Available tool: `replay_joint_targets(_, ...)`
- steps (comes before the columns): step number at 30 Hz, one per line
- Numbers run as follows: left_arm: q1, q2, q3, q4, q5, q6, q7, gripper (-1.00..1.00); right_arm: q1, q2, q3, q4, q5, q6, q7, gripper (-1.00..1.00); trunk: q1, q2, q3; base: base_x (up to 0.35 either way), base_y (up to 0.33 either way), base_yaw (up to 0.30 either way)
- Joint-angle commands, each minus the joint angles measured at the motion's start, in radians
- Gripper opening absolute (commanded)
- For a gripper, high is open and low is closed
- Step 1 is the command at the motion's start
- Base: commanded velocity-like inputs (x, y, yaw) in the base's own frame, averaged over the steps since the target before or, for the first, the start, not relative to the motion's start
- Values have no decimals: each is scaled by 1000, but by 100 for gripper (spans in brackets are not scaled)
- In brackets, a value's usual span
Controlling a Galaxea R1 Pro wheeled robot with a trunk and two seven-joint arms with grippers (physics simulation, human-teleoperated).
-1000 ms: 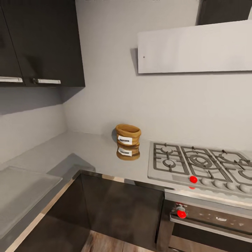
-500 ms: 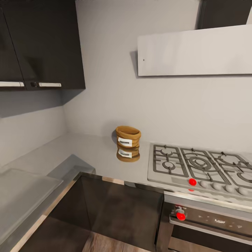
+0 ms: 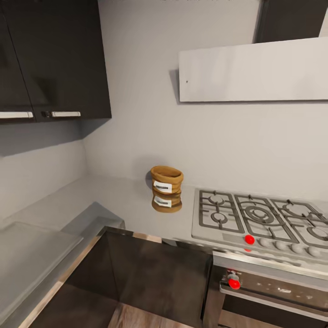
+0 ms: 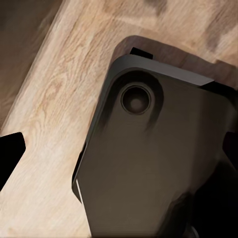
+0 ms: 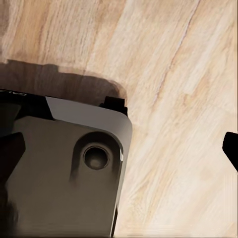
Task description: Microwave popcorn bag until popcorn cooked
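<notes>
The popcorn bag (image 3: 166,179), a squat brown sack with a rolled rim and a white label, stands on the grey countertop (image 3: 123,200) near the back wall, just left of the hob. Directly under it is a matching brown shape (image 3: 166,202); I cannot tell whether that is a second sack or a mirror image in the glossy slab. The kernels inside are hidden and the microwave is out of view. My left gripper (image 4: 119,153) and right gripper (image 5: 119,148) hang low over the wooden floor, far from the bag, fingertips apart at the pictures' edges with nothing held.
A steel gas hob (image 3: 259,218) with one red knob lies right of the bag, above a built-in oven (image 3: 273,291). A white slanted hood (image 3: 255,70) hangs over it. Dark wall cabinets (image 3: 54,54) fill the upper left. The counter turns a corner toward me at the left (image 3: 32,250).
The whole head picture has slid slightly downward, so the camera has moved. The bag stays where it was on the countertop.
</notes>
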Motion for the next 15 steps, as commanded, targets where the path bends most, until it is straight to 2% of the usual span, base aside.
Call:
replay_joint_targets(1,0,-1,-1,-1,6,0,3,100,-1,-2,-8,1,10,2,2,100,-4,6,1,0,0,11)
replay_joint_targets(15,0,-1,0,-1,6,0,3,100,-1,-4,-7,1,10,2,1,100,-58,104,24,0,0,37)
